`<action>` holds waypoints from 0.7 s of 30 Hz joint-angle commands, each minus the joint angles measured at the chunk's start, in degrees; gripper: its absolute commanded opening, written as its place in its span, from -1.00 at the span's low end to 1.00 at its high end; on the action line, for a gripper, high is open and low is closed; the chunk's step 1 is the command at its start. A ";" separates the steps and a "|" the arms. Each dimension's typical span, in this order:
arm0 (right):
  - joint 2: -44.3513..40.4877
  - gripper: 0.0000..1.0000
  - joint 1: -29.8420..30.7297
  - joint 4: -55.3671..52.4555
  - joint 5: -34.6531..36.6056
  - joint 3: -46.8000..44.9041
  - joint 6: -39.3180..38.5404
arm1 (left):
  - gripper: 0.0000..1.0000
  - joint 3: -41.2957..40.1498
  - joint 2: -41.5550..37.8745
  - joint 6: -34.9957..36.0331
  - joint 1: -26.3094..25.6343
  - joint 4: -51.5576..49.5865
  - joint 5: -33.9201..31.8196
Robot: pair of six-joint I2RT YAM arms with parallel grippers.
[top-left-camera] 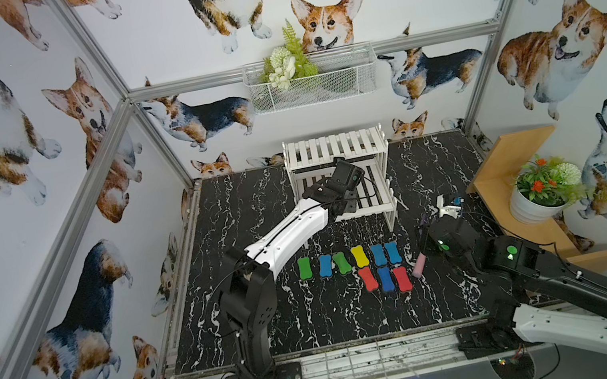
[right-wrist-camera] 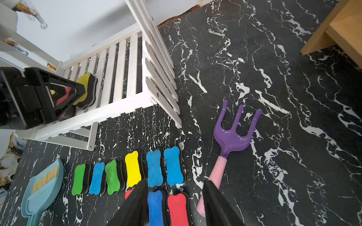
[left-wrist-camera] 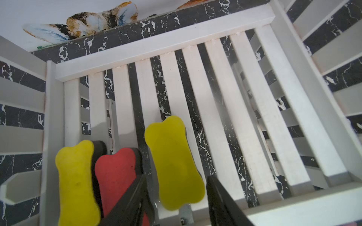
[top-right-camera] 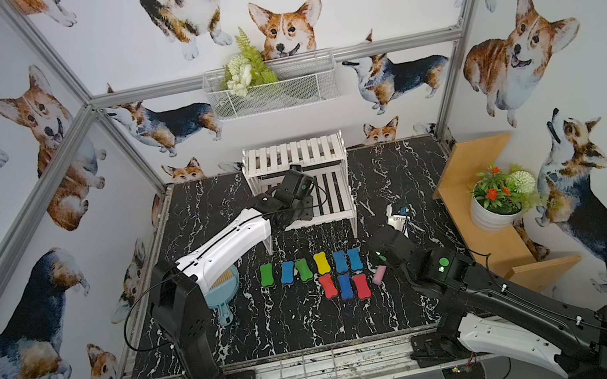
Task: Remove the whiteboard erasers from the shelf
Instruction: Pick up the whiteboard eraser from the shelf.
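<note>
- Three bone-shaped foam whiteboard erasers (left-wrist-camera: 115,176) with dark felt bases left on the lower tier of the small white slatted shelf (left-wrist-camera: 156,42); nine more lying in rows on the black marbled tabletop (top-left-camera: 276,330).
- Left gripper (left-wrist-camera: 176,177) parted astride the separate yellow eraser (left-wrist-camera: 174,164), not visibly pinching.
- Right gripper (right-wrist-camera: 175,182) parted and empty above the table rows.
- Probably light, springy, grippy foam: best pinched gently across the narrow waist.
- Red eraser (left-wrist-camera: 117,168) close beside one finger; bare slats opposite; likely room to lift up and out over the front rail (left-wrist-camera: 293,205).
</note>
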 commanded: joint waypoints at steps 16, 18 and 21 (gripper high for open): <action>-1.52 0.04 -0.03 -2.28 1.93 0.81 0.07 | 0.15 2.24 3.58 -0.70 1.09 -1.54 -1.13; -1.69 0.04 -0.03 -2.33 2.06 0.95 0.04 | 0.10 2.21 3.83 -0.59 1.06 -1.23 -0.92; -1.87 0.04 0.00 -2.63 2.28 1.16 0.05 | 0.02 2.55 4.22 -0.44 1.07 -1.15 -0.67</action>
